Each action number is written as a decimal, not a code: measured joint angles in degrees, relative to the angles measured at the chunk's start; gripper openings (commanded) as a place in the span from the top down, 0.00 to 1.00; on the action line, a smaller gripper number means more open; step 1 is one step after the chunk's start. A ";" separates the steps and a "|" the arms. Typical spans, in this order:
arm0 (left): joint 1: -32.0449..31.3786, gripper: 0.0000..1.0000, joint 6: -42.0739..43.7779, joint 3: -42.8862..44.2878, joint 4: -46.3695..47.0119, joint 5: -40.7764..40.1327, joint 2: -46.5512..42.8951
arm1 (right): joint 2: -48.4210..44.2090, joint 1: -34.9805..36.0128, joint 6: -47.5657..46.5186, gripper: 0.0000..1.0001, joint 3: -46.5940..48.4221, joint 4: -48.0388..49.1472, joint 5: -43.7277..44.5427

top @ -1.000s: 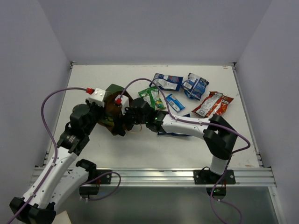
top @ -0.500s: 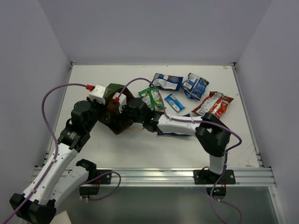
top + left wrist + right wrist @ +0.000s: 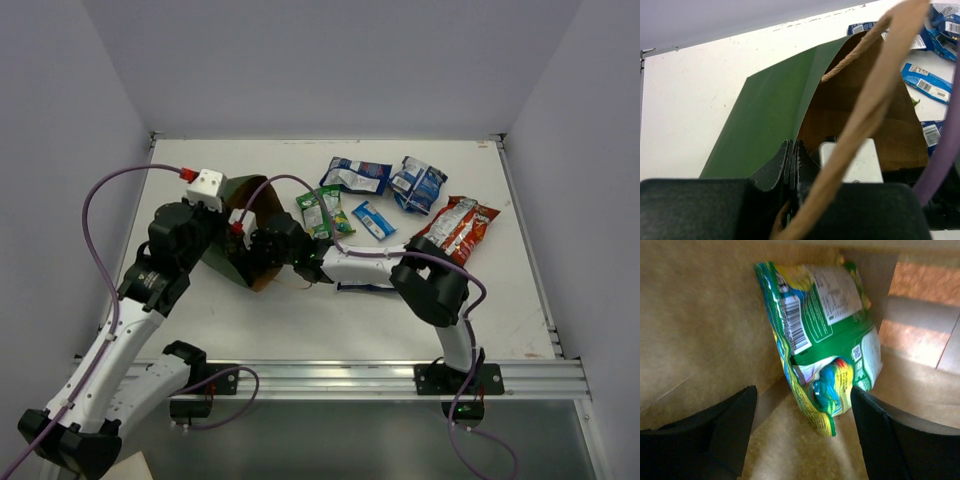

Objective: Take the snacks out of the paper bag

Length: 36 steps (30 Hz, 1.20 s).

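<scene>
Top view: right end effector (image 3: 802,390) is buried in the paper bag (image 3: 237,192), tips hidden. The green packet (image 3: 820,335) inside is hidden there too. Blue packet (image 3: 355,288), toward the bench (image 3: 300,335) near edge, is mostly under the right arm. Left wrist: handle (image 3: 875,95) blurred across the lens, left end effector (image 3: 792,155) body cut off at the bottom edge.

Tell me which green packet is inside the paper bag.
The crumpled green packet at the open right gripper, lying on brown kraft within the paper bag; the other green packet lies out on the table.
</scene>
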 measured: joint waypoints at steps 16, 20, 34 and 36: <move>0.92 1.00 -1.33 1.36 -1.70 -0.02 -0.57 | 4.66 -1.33 -1.18 0.92 6.03 -2.67 -5.90; 0.92 1.00 -1.38 1.36 -1.68 0.04 -0.87 | 4.66 -1.64 -0.74 1.00 6.19 -2.84 -6.56; 0.42 1.00 -1.36 -1.29 -1.16 -0.66 -1.29 | -8.98 -5.42 -2.56 1.00 2.29 -9.46 -5.31; 0.42 1.00 -1.36 -1.31 -1.01 -0.83 -0.98 | -12.02 -6.23 -3.58 1.00 2.29 -10.38 -5.11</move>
